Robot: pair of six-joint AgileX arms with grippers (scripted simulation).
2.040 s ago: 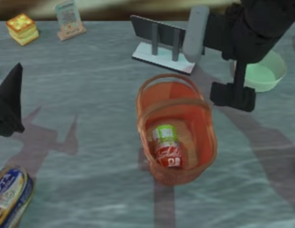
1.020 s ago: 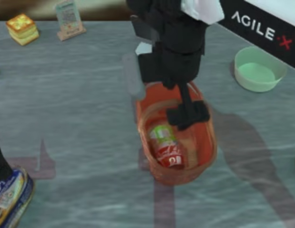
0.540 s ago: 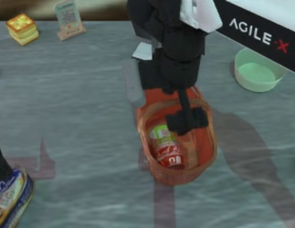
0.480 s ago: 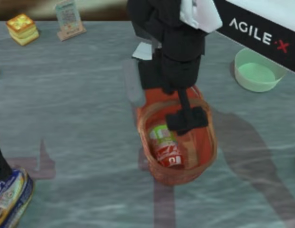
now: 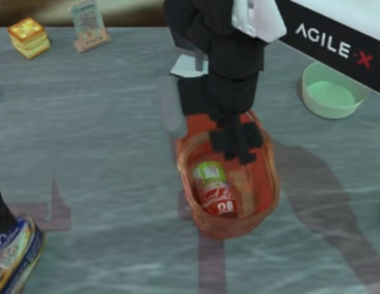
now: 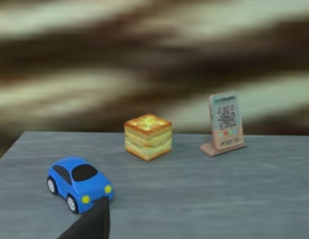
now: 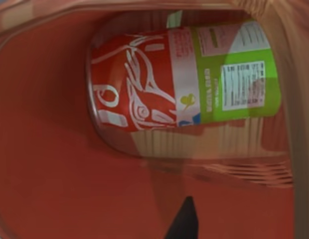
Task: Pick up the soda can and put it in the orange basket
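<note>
The soda can [image 5: 213,189] lies on its side on the pale slatted floor of the orange basket [image 5: 268,191], which stands near the middle of the tabletop [image 5: 116,135]. In the top view the can's long axis runs roughly from the far edge toward the near edge, leaning slightly to the right; the lime-green half points toward the far edge and the red half toward the near rim. The right wrist view shows the same can [image 7: 184,79] lengthwise against the basket's orange wall [image 7: 50,189].

The right gripper [image 5: 236,142] hangs over the far part of the basket, beside the can's green end and holding nothing; whether its fingers are spread or pressed together cannot be told.

The left arm [image 5: 1,211] is parked at the left edge, next to a blue-and-yellow packet [image 5: 12,254]. Its wrist view shows a blue toy car [image 6: 79,183], a yellow layered block [image 6: 147,136] and a QR-code card [image 6: 224,125].

A mint-green bowl [image 5: 333,90] sits at far right.
</note>
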